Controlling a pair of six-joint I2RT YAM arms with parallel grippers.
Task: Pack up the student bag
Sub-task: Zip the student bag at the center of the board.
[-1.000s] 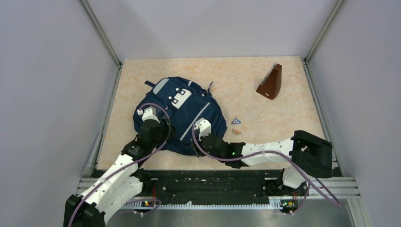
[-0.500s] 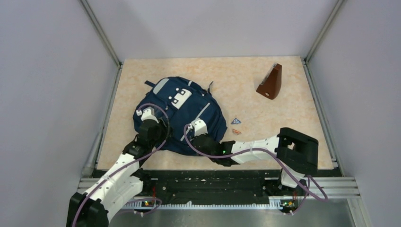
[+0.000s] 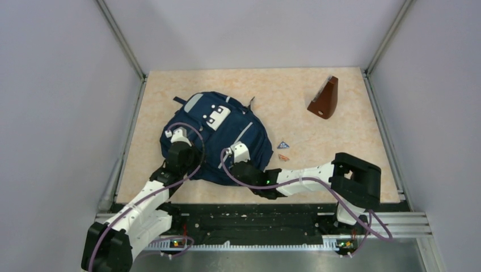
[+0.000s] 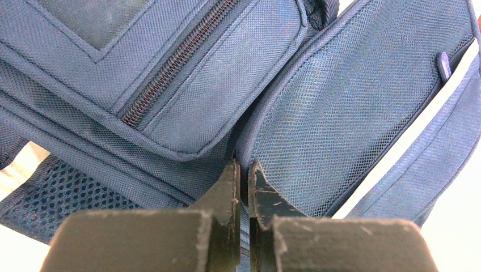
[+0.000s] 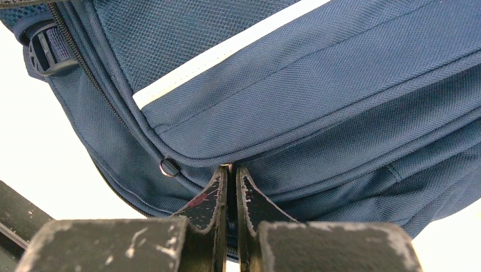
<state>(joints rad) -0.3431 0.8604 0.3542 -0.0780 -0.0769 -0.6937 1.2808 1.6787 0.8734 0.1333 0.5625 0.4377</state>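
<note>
The student bag (image 3: 218, 133), navy blue with light grey patches and a pale stripe, lies flat on the left half of the table. My left gripper (image 3: 190, 148) is at its near-left part. In the left wrist view this gripper (image 4: 244, 170) is shut, pinching a fold of bag fabric (image 4: 295, 113) between a zipped pocket and a mesh side pocket. My right gripper (image 3: 231, 161) is at the bag's near edge. Seen from its wrist, it (image 5: 230, 171) is shut on the bag's seam (image 5: 340, 130), just under the stripe and next to a small metal ring (image 5: 169, 167).
A brown wedge-shaped object (image 3: 324, 99) stands at the far right. Two small items, one blue (image 3: 283, 145) and one orange (image 3: 283, 157), lie right of the bag. Metal frame rails (image 3: 127, 141) run along the table's sides, with grey walls around.
Both grippers have closed onto the bag. Both shifted only slightly, coming down a little.
</note>
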